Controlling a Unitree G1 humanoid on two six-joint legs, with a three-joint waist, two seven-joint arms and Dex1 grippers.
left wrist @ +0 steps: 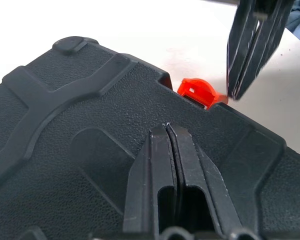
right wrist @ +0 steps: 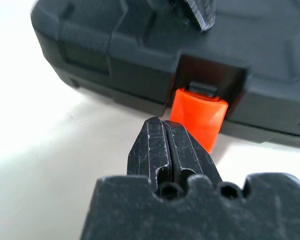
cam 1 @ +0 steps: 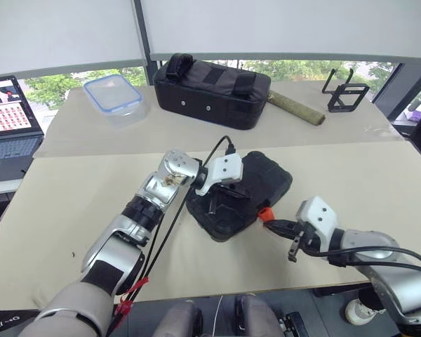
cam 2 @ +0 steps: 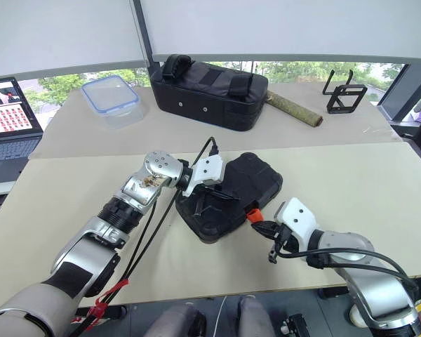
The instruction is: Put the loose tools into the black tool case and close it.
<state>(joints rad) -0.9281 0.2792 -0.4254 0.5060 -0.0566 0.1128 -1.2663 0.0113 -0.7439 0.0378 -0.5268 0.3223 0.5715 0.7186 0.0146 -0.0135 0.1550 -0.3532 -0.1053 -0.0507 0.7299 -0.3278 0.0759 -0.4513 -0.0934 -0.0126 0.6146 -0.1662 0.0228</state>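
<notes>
Closed black textured hard-plastic tool case on beige tabletop — left fingers pressed together on lid; right fingers together, empty, at glossy orange latch.

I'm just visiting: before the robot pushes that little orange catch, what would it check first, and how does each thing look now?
1. Lid of the black tool case down: ok, it lies shut on the table.
2. Left gripper steadying the lid: ok, fingers shut, tips resting on the shell.
3. Right gripper lined up with the orange latch: ok, shut tips right at it.
4. Latch snapped flat: not ok, it sticks outward from its recess.
5. All loose tools packed inside: cannot tell, case is closed.
6. Black fabric bag out of the way: ok, far side of the table.
</notes>
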